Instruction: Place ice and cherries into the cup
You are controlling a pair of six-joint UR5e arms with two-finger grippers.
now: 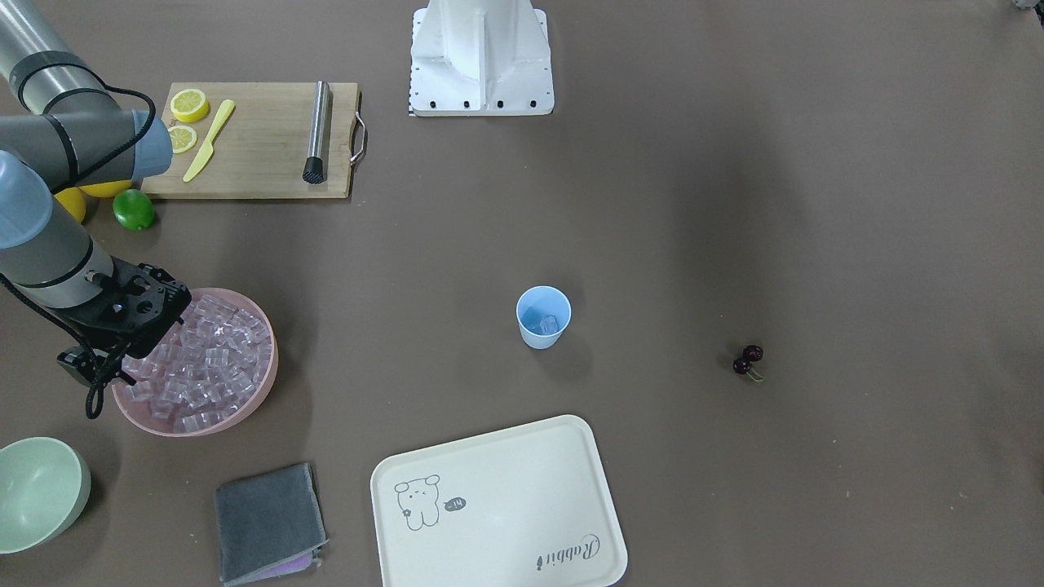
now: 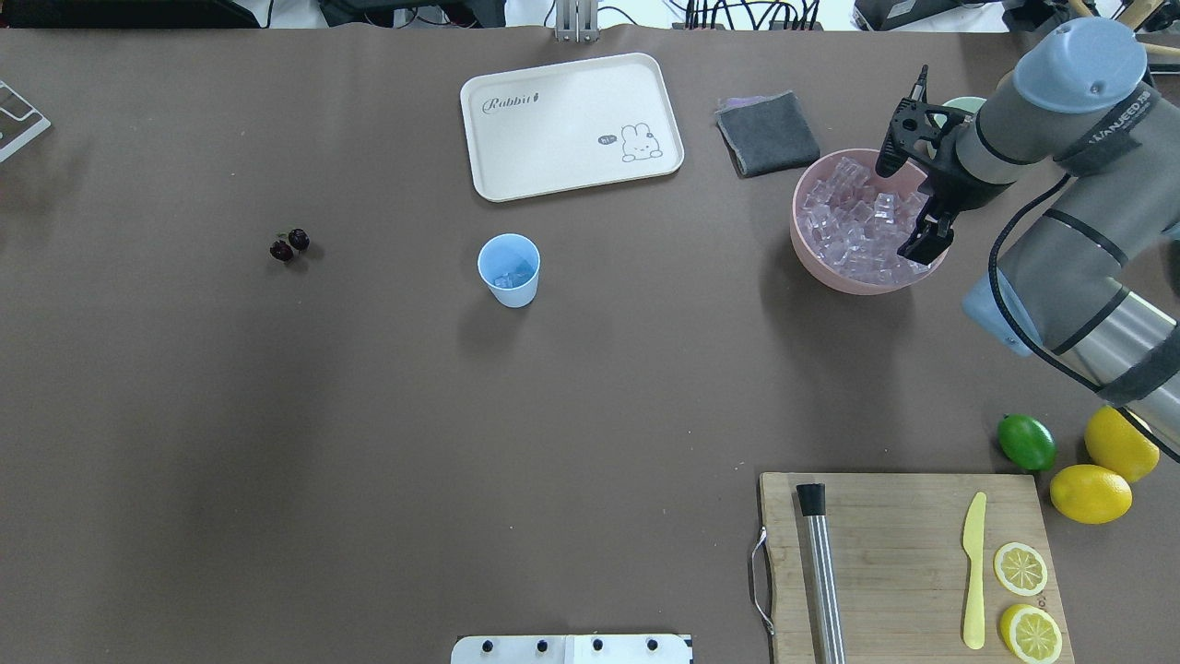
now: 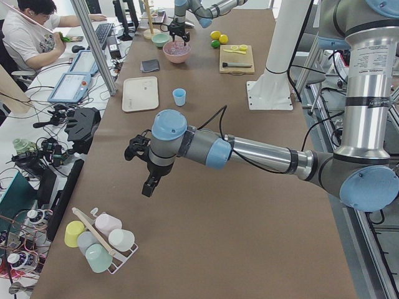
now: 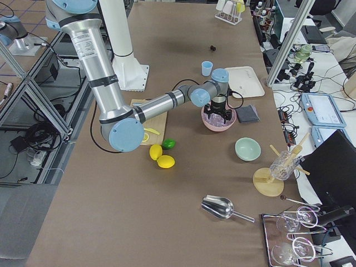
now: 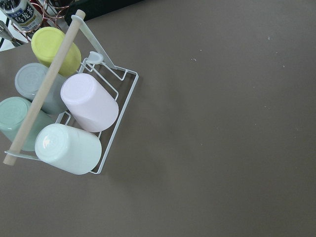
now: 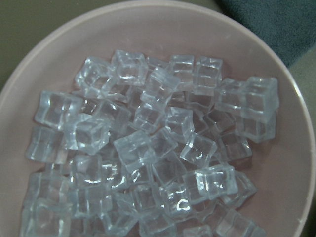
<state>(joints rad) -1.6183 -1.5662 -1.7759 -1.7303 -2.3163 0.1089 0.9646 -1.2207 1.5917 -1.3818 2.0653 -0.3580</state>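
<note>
The pale blue cup stands upright mid-table with clear ice at its bottom. A pink bowl is heaped with ice cubes. My right gripper hangs just above this bowl, jaws spread wide and empty; no fingers show in its wrist view. The dark cherries lie on the table, far on the other side of the cup. My left gripper hovers over the table's far end, away from all of these; it is open.
A cream tray and a grey cloth lie beyond the cup. A mint-green bowl sits beside the pink bowl. A cutting board holds a muddler, knife and lemon slices, with a lime nearby. A cup rack lies below my left wrist.
</note>
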